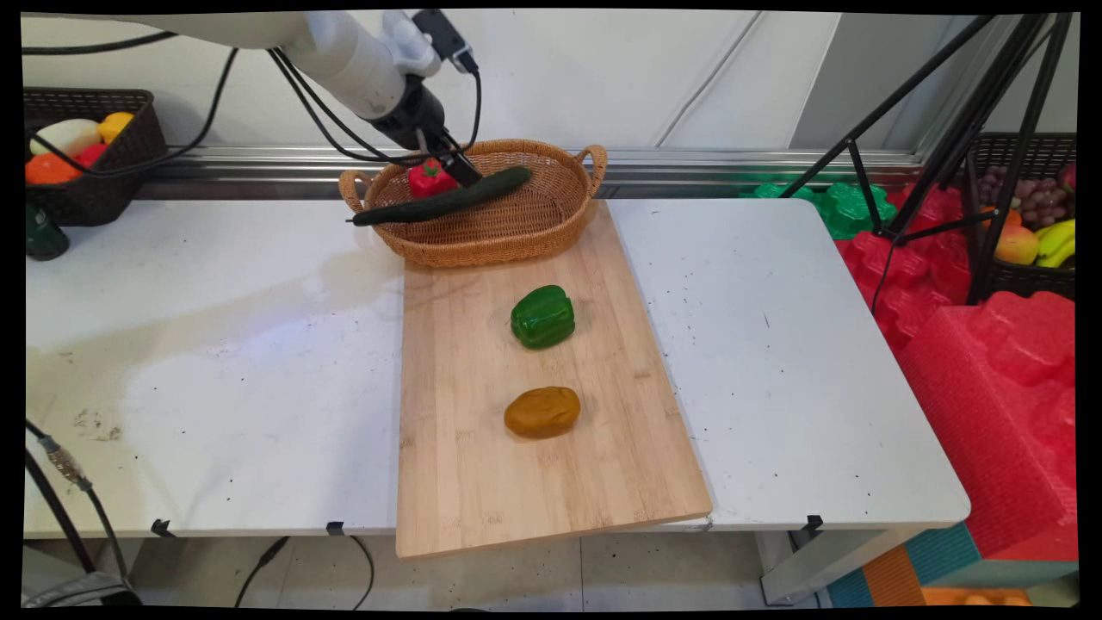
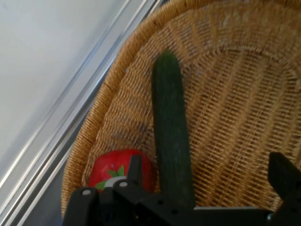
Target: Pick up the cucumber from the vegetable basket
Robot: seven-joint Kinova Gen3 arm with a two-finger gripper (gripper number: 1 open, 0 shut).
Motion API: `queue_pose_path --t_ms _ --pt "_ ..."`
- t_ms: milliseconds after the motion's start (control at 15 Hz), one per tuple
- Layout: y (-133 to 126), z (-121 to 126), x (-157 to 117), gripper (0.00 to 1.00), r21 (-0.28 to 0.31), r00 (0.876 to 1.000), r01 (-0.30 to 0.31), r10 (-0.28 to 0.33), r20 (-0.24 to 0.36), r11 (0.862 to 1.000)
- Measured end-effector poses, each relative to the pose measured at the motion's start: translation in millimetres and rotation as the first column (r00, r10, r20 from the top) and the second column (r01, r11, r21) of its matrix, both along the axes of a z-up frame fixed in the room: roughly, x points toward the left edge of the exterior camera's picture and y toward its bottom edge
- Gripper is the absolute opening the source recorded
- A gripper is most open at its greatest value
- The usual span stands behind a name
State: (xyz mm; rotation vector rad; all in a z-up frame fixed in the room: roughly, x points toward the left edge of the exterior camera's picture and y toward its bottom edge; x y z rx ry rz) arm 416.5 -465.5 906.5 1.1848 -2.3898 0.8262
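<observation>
My gripper (image 1: 462,169) hangs over the left half of a wicker basket (image 1: 516,241) at the back of a wooden cutting board (image 1: 482,482). A long dark cucumber (image 1: 448,199) lies slanted in the basket, its left end sticking out over the rim. In the hand view the cucumber (image 2: 170,136) runs up between the fingers of the gripper (image 2: 210,172), close to the left finger (image 2: 136,172), and the jaws stand wide open. A red pepper (image 1: 430,178) sits in the basket just behind the gripper, and it shows as the red pepper (image 2: 115,170) beside the left finger.
On the board lie a green bell pepper (image 1: 542,317) and a brown potato (image 1: 541,412). A black basket of fruit (image 1: 86,155) stands at the back left, with a dark green object (image 1: 41,234) beside it. A tripod (image 1: 973,155), red foam (image 1: 990,370) and another fruit basket (image 1: 1033,224) are off the table's right.
</observation>
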Motion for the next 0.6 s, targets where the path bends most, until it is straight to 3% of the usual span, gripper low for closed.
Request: queue_pose_path --t_ms 600 --pt "-24.7 -43.9 7.8 1.0 0.098 0.998 -0.062 0.06 0.021 0.993"
